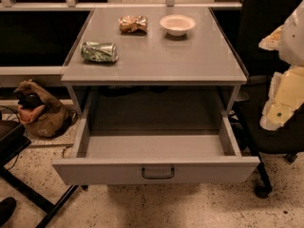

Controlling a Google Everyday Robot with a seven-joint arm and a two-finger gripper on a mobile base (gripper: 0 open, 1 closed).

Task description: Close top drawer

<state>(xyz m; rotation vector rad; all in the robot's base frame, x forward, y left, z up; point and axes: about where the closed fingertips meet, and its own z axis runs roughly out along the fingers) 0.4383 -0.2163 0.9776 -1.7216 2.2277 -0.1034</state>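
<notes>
Finding top drawer [154, 148] fully open, closing not begun; gripper [284, 96] at right edge, it is fully open.

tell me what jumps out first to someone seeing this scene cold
The top drawer stands pulled wide open at the front, with nothing inside it. On the grey tabletop above it lie a crushed green can at the left, and a crumpled gold-brown snack bag and a white bowl toward the back. The gripper hangs at the right edge of the view, apart from the drawer.
</notes>
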